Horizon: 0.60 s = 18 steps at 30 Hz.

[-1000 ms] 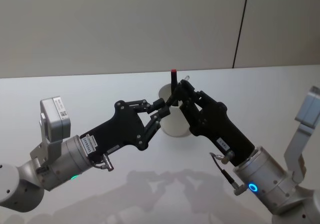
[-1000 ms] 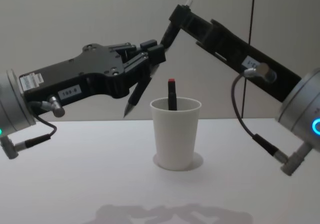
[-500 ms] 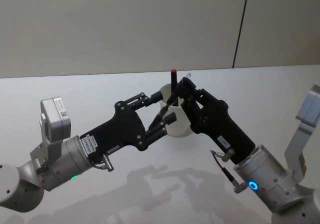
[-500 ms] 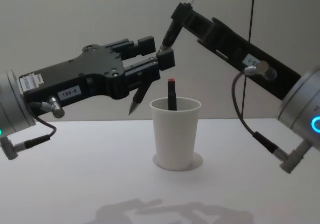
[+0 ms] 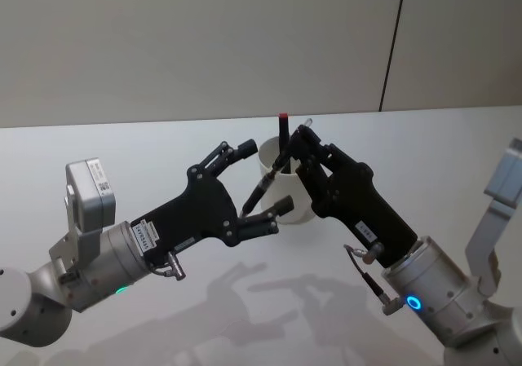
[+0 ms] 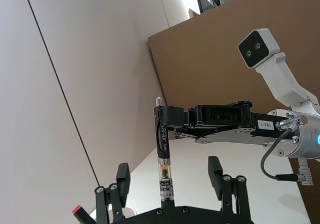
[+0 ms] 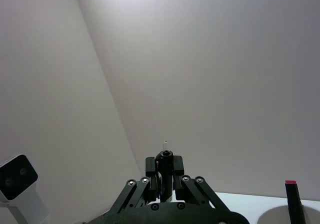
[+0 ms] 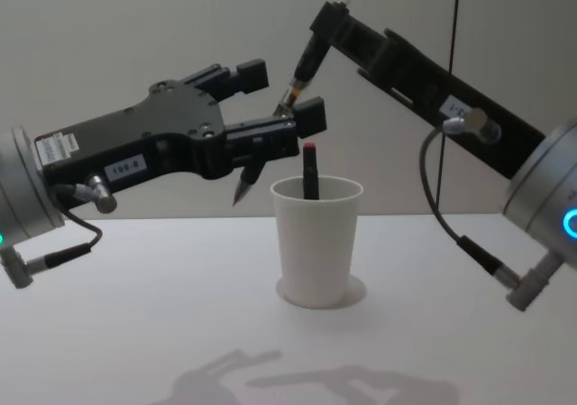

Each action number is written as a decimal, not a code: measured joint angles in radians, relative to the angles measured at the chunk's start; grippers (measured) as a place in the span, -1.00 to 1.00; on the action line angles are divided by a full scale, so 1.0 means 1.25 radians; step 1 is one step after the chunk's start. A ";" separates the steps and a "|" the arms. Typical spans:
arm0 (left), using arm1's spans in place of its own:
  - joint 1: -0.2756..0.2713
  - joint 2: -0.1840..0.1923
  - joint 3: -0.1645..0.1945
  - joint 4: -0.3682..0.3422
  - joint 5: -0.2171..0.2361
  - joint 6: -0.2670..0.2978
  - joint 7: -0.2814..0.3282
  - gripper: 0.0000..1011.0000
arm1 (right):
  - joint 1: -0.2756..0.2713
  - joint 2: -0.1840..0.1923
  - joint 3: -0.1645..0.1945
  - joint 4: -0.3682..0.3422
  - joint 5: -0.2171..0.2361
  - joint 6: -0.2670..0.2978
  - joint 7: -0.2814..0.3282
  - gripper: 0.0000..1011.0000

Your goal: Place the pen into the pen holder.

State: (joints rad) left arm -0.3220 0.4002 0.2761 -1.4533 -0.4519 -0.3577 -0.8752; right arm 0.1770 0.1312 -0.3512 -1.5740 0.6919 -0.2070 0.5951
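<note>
Table point(image 5: 98, 146): white, wide, bearing the cup near its middle.
Left gripper point(image 8: 281, 100): reaches in from the robot's left, above the table and just left of the cup's rim. Its two fingers point(image 8: 242, 71) are spread wide apart and clear of the pen; in the left wrist view the pen stands in the gap between them, touching neither.
Right gripper point(image 8: 317, 28): comes in from the robot's right, raised above the cup, fingers pinched tight on the upper end of the pen. In the right wrist view the clear end of the pen pokes out past the closed fingers point(image 7: 172, 176).
Pen holder point(image 8: 316, 241): white tapered paper cup, upright on the table, between the two arms. A dark stick with a red cap point(image 8: 309, 145) already stands inside, its top rising above the rim.
Pen point(image 8: 270, 141): black with a clear section, held slanted in the air, tip pointing down and to the robot's left. The tip hangs beside the cup's rim, outside it, not in the cup.
</note>
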 joint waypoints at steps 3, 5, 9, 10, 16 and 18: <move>0.000 0.000 0.000 0.000 0.000 0.000 0.000 0.99 | 0.000 0.001 0.000 -0.001 0.000 -0.001 0.000 -0.64; 0.000 0.000 0.000 0.000 0.000 0.000 0.000 0.99 | 0.000 0.002 0.000 -0.001 0.000 -0.002 -0.001 -0.64; 0.000 0.000 0.000 0.000 0.000 0.000 0.000 0.99 | -0.001 0.004 0.000 -0.005 -0.012 -0.007 -0.013 -0.63; 0.000 0.000 0.000 0.000 0.000 0.000 0.000 0.99 | -0.001 0.004 0.000 -0.007 -0.017 -0.009 -0.017 -0.64; 0.000 0.000 0.000 0.000 0.000 0.000 0.000 0.99 | -0.005 0.009 0.001 -0.018 -0.061 -0.022 -0.054 -0.64; 0.000 0.000 0.000 0.000 0.000 0.000 0.000 0.99 | -0.006 0.011 0.002 -0.024 -0.085 -0.028 -0.073 -0.64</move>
State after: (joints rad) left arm -0.3220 0.4001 0.2761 -1.4533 -0.4524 -0.3578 -0.8752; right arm 0.1696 0.1454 -0.3489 -1.6036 0.5861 -0.2426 0.5042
